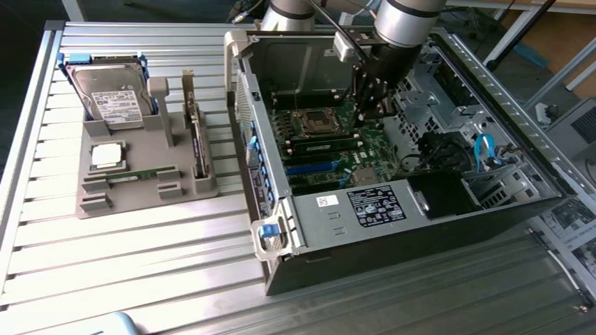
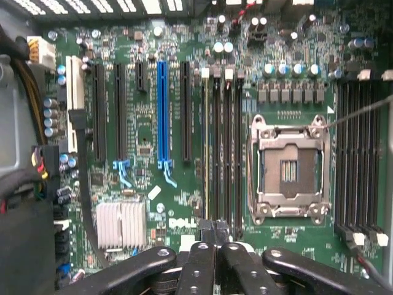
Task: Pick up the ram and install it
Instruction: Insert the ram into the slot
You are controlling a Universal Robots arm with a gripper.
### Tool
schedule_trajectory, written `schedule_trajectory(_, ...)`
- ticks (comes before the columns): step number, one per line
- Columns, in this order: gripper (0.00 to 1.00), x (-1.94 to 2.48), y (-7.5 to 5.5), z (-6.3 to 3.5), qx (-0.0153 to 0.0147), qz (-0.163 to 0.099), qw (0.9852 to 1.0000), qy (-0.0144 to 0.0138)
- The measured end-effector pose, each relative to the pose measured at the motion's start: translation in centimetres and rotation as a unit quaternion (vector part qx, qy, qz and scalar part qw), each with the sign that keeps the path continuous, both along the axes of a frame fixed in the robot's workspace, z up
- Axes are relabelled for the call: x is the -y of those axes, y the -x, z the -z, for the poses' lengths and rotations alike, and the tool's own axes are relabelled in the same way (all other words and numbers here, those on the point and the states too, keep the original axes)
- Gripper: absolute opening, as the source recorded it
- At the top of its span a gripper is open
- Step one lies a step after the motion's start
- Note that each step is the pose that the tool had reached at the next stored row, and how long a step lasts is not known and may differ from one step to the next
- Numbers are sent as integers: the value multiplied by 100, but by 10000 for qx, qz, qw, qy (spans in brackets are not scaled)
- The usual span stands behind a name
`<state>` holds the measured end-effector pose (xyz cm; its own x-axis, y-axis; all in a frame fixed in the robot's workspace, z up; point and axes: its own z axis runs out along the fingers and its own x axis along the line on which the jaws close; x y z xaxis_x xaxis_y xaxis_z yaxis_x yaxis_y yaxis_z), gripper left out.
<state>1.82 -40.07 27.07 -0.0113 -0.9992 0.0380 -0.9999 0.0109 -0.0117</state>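
The arm is reached down into the open computer case (image 1: 391,209), gripper (image 2: 215,236) pressed shut above the motherboard (image 2: 178,184), with the ram (image 2: 206,147) seen seated in its slot beside the empty processor socket (image 2: 288,169).

arm (image 1: 407,21) cut off above, fingertips (image 2: 207,236) hidden

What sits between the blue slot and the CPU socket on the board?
Wrist view: between blue slot and CPU socket stand one black slot and a bank of narrow memory slots.
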Motion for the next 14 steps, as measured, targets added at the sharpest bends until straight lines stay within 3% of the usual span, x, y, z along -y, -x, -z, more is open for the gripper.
schedule_trajectory(14,11,0,-183,0,-1,0,10000,0)
